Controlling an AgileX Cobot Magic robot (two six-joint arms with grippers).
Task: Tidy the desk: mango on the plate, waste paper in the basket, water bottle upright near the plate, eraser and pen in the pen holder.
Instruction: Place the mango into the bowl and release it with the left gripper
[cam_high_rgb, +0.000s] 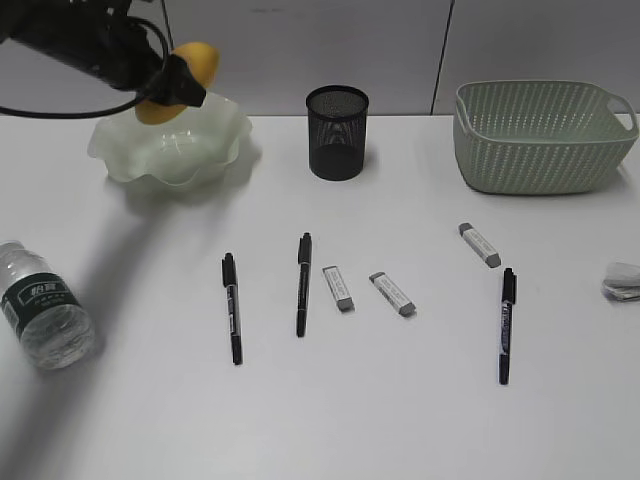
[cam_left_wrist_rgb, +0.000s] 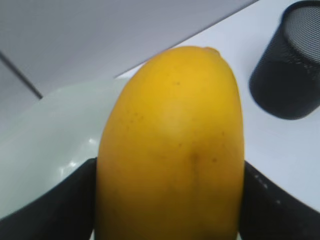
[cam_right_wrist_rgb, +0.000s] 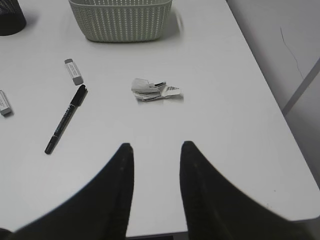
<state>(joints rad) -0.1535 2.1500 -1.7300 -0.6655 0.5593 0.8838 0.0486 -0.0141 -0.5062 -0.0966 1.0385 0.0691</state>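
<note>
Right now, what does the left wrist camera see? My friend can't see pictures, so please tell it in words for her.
A big yellow mango fills the picture, squeezed between two black gripper fingers. Behind it on the left is the pale green plate, and at the top right stands the black mesh pen holder on the white desk.

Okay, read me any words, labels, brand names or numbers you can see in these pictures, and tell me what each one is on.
None can be read.
Water bottle: white print on its dark label, too blurred to read.
Pens: markings on the barrels, too small to read.
Waste paper: dark print on one flap, too small to read.
</note>
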